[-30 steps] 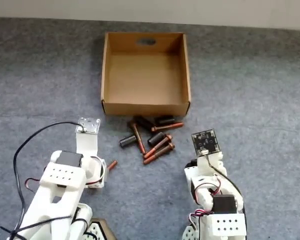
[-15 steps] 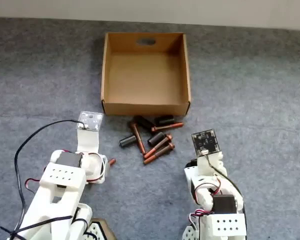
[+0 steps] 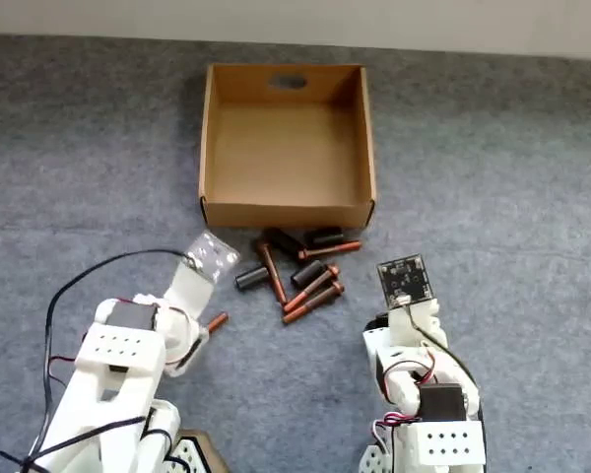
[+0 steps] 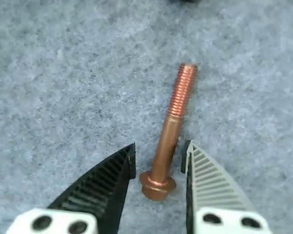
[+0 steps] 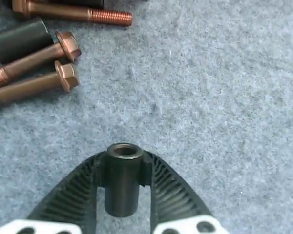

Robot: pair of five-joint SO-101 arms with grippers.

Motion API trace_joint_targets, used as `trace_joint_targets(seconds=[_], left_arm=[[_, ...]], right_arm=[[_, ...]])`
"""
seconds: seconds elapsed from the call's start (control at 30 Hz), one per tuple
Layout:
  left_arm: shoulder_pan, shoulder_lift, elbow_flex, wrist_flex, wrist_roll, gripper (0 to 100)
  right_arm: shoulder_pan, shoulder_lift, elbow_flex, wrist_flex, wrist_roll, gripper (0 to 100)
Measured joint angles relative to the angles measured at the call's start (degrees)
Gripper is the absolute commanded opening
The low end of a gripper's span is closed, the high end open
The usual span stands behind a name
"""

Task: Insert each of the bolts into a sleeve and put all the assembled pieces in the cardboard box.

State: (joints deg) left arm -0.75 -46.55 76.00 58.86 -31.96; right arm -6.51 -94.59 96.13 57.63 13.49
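One box, open-topped, at far side of carpet. Heap of loose bolts and sleeves just before its near wall. Left gripper: fingers apart, straddling head end of lone bolt lying flat on carpet, threaded end pointing away, not clamped. Right gripper: closed on sleeve, bore end outward, near heap.

Your left gripper sits low, jaws apart, wrist angled in toward the middle. Your right gripper is clamped on a sleeve, right arm folded close to its base.
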Motion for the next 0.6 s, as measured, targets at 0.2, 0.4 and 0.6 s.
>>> trace_joint_targets(seconds=[0.2, 0.4, 0.6], left_arm=[[-2.3, -0.1, 0.2, -0.5, -12.1, 17], [-4.2, 0.0, 0.4, -10.9, -14.5, 10], [-4.5, 0.0, 2.7, -26.3, -14.9, 7]], right_arm=[[0.0, 0.0, 0.0, 0.0, 0.0, 0.6], [0.0, 0.0, 0.0, 0.0, 0.0, 0.6], [0.0, 0.0, 0.0, 0.0, 0.0, 0.6]])
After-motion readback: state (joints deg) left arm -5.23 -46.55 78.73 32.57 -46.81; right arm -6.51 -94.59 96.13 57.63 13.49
